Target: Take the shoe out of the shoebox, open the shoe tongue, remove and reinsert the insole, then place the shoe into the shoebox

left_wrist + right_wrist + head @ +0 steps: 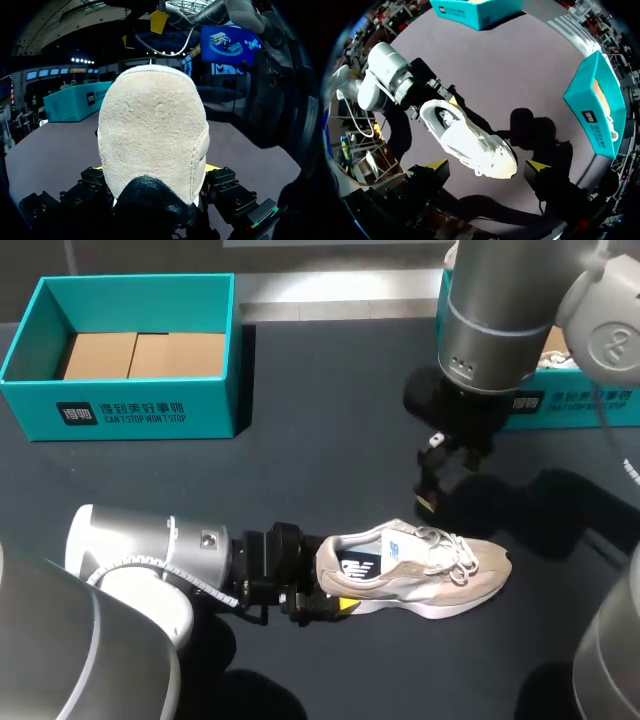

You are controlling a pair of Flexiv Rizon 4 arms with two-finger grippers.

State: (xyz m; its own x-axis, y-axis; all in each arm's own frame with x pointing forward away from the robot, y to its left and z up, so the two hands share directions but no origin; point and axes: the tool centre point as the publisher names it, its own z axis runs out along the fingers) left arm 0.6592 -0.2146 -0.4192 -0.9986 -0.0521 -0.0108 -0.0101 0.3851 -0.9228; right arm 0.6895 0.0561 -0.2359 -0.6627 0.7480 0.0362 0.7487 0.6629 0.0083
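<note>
A beige and white sneaker (430, 565) stands on its sole on the dark table, toe toward the right. My left gripper (338, 595) comes in low from the left and is shut on the shoe's heel. In the left wrist view the suede heel (150, 130) fills the space between the fingers, with only slivers of the yellow tips showing at either side. My right gripper (432, 490) hangs open above the laces without touching them. From the right wrist the shoe (465, 137) lies below the spread fingers. The open teal shoebox (140, 410) sits at the far left.
A second teal box (575, 405) stands at the far right, partly hidden behind my right arm. Bare dark tabletop (330, 470) lies between the shoebox and the shoe.
</note>
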